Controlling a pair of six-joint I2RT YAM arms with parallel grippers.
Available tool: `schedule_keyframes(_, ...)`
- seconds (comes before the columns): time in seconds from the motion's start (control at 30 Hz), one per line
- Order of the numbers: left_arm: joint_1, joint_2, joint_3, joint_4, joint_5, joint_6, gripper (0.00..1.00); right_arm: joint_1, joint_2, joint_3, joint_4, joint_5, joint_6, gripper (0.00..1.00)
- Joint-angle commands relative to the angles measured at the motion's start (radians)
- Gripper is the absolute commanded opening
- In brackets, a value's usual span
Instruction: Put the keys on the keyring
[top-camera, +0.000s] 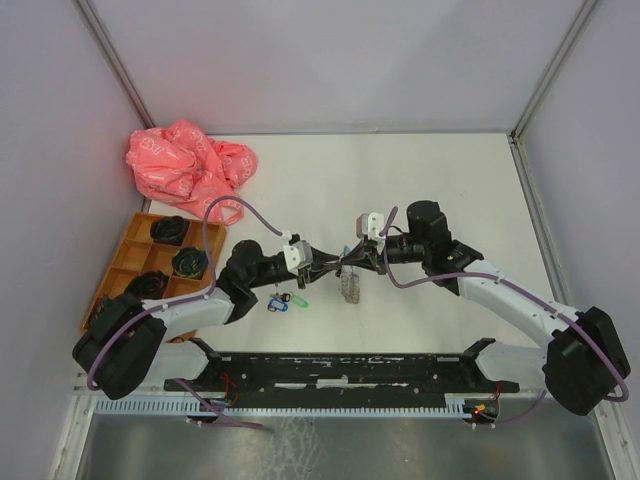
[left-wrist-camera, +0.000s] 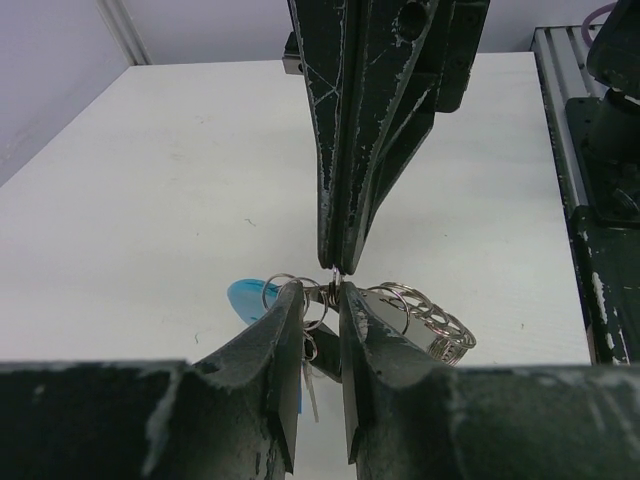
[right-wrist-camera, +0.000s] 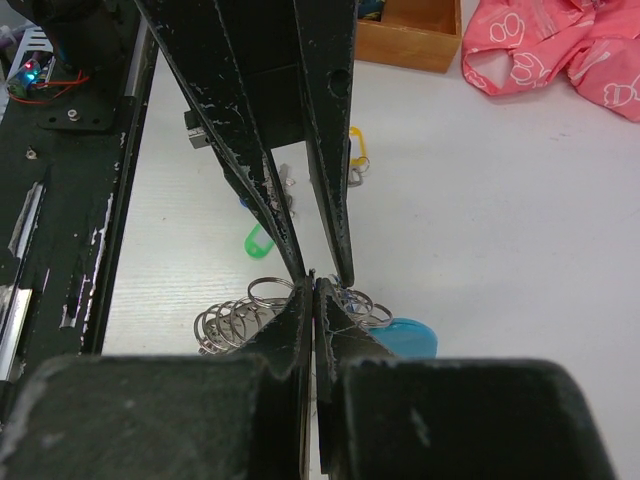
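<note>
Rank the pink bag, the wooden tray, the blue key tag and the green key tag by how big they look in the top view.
1. the pink bag and the wooden tray: about alike, and the tray is partly hidden
2. the blue key tag
3. the green key tag, narrowly smallest

The left arm (top-camera: 190, 310) and right arm (top-camera: 510, 300) are showing white shells, black joints and looping purple cables (top-camera: 240, 200); their tapered black fingers (left-wrist-camera: 265, 380) are wearing chipped, white-flecked paint.
</note>
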Motion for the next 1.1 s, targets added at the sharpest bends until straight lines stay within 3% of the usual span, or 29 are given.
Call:
schedule_keyframes(0.0,0.002,0.008,0.045,0.015,0.04,0.024,0.26,0.0,-0.018,0.045,0.029,-0.045,-0.011,0.01)
schedule_keyframes(0.27,0.002,-0.003,0.061,-0.065,0.042,0.056,0.03,-0.002,-0.027,0.045,0.019,-0.04,-0.013,0.02)
schedule_keyframes(0.43,0.002,-0.061,0.087,-0.214,0.019,0.131,0.03,-0.001,-0.087,0.034,-0.032,0.074,-0.013,0.26)
schedule_keyframes(0.57,0.001,-0.103,0.11,-0.339,-0.029,0.202,0.03,-0.001,-0.149,0.008,-0.05,0.11,-0.049,0.37)
schedule_keyframes(1.07,-0.013,-0.156,0.138,-0.411,-0.054,0.227,0.03,0.015,-0.06,0.02,-0.056,0.057,-0.228,0.4)
